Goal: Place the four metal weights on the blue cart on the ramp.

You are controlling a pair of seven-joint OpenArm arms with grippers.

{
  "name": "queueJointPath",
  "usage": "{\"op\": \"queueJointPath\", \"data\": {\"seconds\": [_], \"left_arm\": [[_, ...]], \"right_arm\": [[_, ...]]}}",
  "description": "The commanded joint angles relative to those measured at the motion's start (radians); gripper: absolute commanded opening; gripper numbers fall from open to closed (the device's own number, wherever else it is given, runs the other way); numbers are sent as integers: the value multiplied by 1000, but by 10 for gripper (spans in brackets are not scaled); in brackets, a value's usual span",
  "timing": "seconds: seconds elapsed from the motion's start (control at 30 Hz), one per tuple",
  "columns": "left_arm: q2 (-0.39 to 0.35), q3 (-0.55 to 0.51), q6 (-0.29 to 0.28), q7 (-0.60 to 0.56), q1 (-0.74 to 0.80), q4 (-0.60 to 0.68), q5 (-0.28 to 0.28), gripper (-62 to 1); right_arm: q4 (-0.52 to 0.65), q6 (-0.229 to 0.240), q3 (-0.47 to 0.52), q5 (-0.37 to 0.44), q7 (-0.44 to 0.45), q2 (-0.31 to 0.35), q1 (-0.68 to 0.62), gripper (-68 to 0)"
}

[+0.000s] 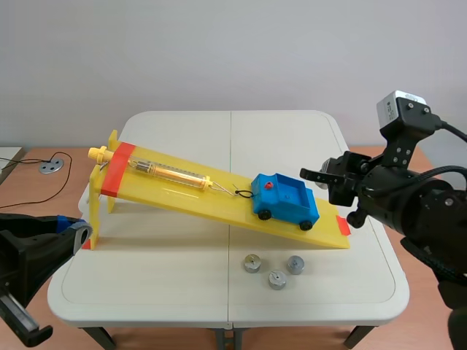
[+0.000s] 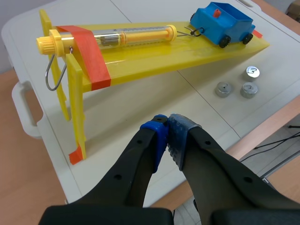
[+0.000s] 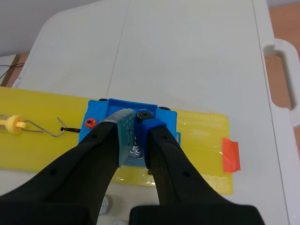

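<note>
The blue cart (image 1: pixel 286 198) stands low on the yellow ramp (image 1: pixel 182 191), hooked to a spring scale (image 1: pixel 171 173). Three metal weights (image 1: pixel 276 271) lie on the table in front of the ramp's low end. My right gripper (image 1: pixel 319 179) hangs just above the cart's right side. In the right wrist view its fingers (image 3: pixel 123 133) are over the cart bed (image 3: pixel 105 115), shut on nothing; only a sliver of metal shows below, between the pads. My left gripper (image 2: pixel 167 123) is shut on nothing, low at the table's near left edge.
The ramp's high end rests on yellow legs (image 2: pixel 75 117) with orange tape at the left. An orange tab (image 3: pixel 230 156) marks the ramp's low end. The white table (image 1: pixel 146 270) has a carry handle (image 3: pixel 283 75) at its right edge. A cable and disc (image 1: pixel 51 167) lie far left.
</note>
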Motion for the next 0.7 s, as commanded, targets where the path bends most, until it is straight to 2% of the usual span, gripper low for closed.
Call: {"op": "queueJointPath", "data": {"seconds": [0.0, 0.23, 0.33, 0.67], "left_arm": [[2, -13, -25, -106, -19, 65, -77, -580], [2, -13, -25, -106, -19, 65, -77, -580], [2, -13, -25, -106, -19, 65, -77, -580], [2, -13, -25, -106, -19, 65, -77, -580]], "right_arm": [[65, 39, -19, 72, 131, -2, 106, -669], [-21, 40, -19, 71, 130, -27, 183, -669], [-75, 83, -19, 72, 130, -36, 217, -669], [-203, 122, -19, 79, 130, -56, 299, -669]]}}
